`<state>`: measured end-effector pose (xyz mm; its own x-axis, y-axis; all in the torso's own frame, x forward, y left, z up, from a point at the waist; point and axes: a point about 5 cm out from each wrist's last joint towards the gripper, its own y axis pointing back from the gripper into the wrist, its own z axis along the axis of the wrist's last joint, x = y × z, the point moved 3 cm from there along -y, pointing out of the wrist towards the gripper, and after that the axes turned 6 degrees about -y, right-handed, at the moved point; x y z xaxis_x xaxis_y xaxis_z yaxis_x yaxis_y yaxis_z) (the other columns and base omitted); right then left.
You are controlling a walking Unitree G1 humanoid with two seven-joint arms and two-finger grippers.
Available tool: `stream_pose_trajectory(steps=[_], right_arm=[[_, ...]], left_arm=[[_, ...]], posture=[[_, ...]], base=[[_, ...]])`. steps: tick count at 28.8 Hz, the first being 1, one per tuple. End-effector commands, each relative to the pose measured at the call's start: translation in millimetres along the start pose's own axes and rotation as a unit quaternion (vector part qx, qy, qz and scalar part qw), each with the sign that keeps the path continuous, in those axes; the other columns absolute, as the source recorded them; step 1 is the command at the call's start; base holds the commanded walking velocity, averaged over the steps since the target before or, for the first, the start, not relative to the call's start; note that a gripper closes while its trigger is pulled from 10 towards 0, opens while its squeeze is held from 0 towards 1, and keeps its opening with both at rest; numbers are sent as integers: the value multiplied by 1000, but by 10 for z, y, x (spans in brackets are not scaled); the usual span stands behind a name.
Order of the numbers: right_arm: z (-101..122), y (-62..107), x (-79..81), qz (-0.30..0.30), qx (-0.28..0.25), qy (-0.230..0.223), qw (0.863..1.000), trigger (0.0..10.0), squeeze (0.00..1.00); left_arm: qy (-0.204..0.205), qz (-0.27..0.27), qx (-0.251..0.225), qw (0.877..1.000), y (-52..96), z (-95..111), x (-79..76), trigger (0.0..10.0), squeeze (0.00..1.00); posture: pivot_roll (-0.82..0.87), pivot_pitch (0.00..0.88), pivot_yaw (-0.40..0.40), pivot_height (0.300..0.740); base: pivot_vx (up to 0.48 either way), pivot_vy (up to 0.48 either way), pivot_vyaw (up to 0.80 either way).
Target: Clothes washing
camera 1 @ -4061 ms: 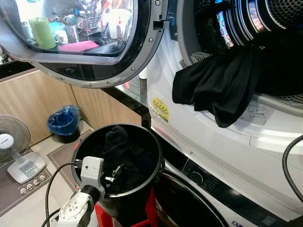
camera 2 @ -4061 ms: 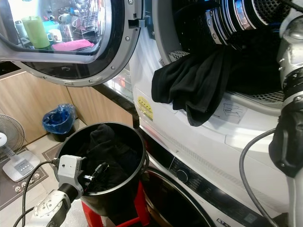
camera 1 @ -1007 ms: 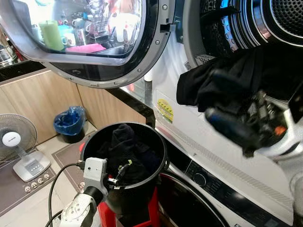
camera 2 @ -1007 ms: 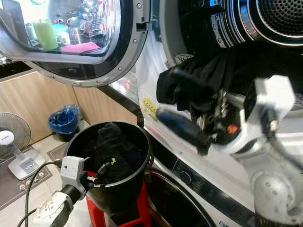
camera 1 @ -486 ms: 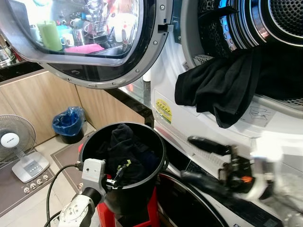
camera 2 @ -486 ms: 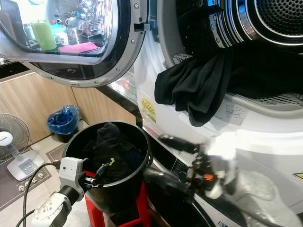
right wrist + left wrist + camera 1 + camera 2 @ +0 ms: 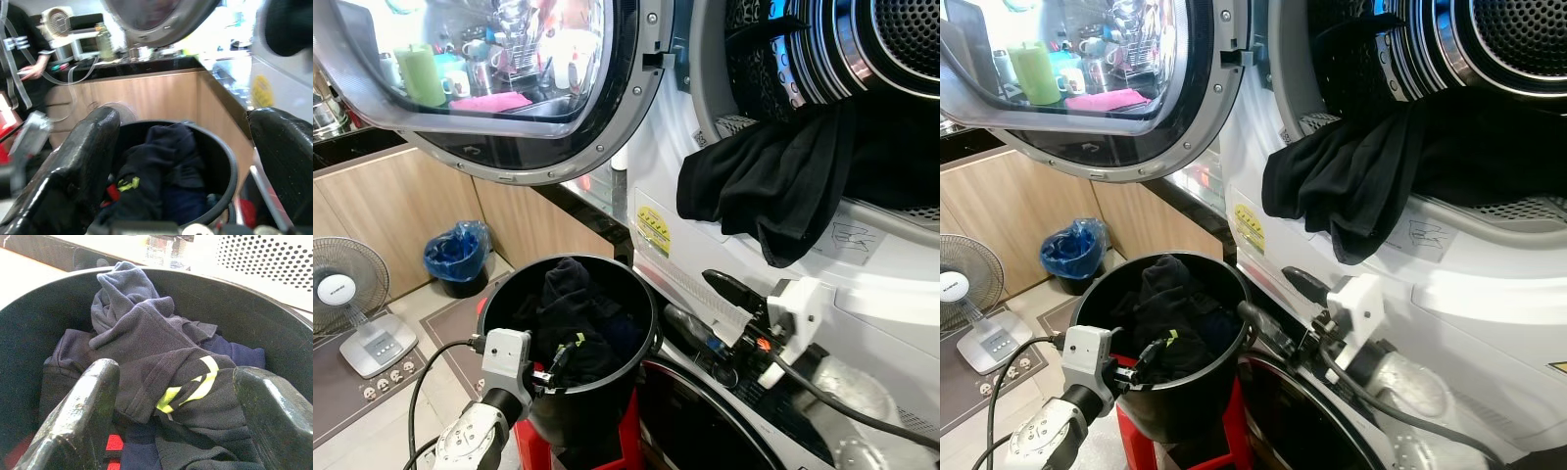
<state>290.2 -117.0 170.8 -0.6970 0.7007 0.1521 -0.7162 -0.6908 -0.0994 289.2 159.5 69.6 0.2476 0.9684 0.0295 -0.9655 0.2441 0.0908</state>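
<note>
A black bucket (image 7: 641, 305) on a red stool holds dark blue clothes (image 7: 146, 347), one with a yellow mark. My left gripper (image 7: 563, 354) is open at the bucket's near rim, its fingers (image 7: 83, 416) on either side of the pile and holding nothing. Open and empty too, my right gripper (image 7: 690, 294) hovers just right of the bucket, in front of the lower machine, and faces the bucket (image 7: 225, 171). A black garment (image 7: 773, 186) hangs out of the upper machine's drum (image 7: 891, 49) over its lip.
The upper machine's round door (image 7: 509, 88) stands open to the left above the bucket. Below are the lower machine's door (image 7: 705, 431), a blue-lined bin (image 7: 457, 257) and a floor fan (image 7: 342, 294). A person (image 7: 19, 49) stands by the far counter.
My right arm has come down from the drum mouth to beside the bucket, empty. The black garment still hangs over the drum's lip. The left gripper has stayed put.
</note>
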Motion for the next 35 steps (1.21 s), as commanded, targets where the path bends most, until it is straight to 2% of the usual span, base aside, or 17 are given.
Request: stream_pose_trajectory(steps=[1,3,11,26,30,35], right_arm=[[23,-54,-2,-11,-6,10,1000,10000,0],[35,-133,-53,-53,-29,-10,998,10000,0],[95,-252,-176,-144,-77,-41,986,10000,0],[331,-310,-252,-179,-132,-60,973,10000,0],[426,-343,-249,-180,-164,-98,965,10000,0],[492,-365,-229,-173,-176,-109,963,10000,0]], left_arm=[[-2,-1,4,1000,8,-36,-10,10000,0],[-2,0,3,1000,5,-32,-8,10000,0],[-1,-1,0,1000,8,-34,-23,10000,0],[4,2,-4,1000,4,-28,-36,10000,0],[6,2,-5,1000,-7,-28,-52,10000,0],[7,5,-5,1000,-6,-29,-50,10000,0]], posture=[[63,57,-5,740],[62,52,-7,740],[69,39,-11,740],[63,52,-12,740],[60,57,-14,740],[59,59,-15,740]], base=[[0,0,0],[0,0,0],[0,0,0],[0,0,0],[0,0,0],[0,0,0]])
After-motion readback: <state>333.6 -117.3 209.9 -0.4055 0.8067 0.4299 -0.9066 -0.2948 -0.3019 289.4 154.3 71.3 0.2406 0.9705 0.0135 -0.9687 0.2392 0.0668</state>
